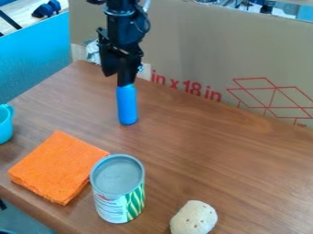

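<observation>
a pale, speckled, rounded lump (194,218) and a green-and-white metal can (118,194) sit nearest on the wooden counter (202,160), the can beside a folded orange cloth (56,168). beyond them, the black two-finger tool (126,83) holds a blue cylinder (127,105) upright, the grasp apparently made.

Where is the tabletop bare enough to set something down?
Widest: at right, between cardboard, can and pale lump. Smaller: between orange cloth and blue cylinder, below the gripper. Crowded: lower left, can close against cloth.
</observation>
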Tool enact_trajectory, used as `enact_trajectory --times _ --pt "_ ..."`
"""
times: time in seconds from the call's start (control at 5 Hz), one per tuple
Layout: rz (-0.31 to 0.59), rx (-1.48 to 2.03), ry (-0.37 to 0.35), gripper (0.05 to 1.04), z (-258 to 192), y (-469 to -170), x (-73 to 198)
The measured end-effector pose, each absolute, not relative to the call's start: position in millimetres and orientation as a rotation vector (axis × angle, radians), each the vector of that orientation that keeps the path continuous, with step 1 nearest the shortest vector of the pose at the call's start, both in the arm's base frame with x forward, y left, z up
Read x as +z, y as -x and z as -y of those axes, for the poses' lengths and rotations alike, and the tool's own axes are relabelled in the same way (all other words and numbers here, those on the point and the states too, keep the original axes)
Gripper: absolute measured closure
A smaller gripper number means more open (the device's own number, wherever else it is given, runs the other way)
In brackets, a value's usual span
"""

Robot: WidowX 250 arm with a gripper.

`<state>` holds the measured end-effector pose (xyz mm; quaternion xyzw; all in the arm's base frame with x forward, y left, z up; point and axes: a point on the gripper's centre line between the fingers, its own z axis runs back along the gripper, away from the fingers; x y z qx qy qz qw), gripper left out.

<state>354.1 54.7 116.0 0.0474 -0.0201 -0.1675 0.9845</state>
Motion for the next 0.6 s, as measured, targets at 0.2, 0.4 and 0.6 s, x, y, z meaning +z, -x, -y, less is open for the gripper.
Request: enact_trajectory --times 0.2,0.4,0.6 --pt "0.046 -0.344 -0.076 0.692 -50.9 -354.1 114.3" --pt "0.035 -0.351 -0.071 0.748 -50.5 -352.4 114.2" --pt "0.041 -0.333 -0.043 0.748 -59.1 -346.1 123.5"
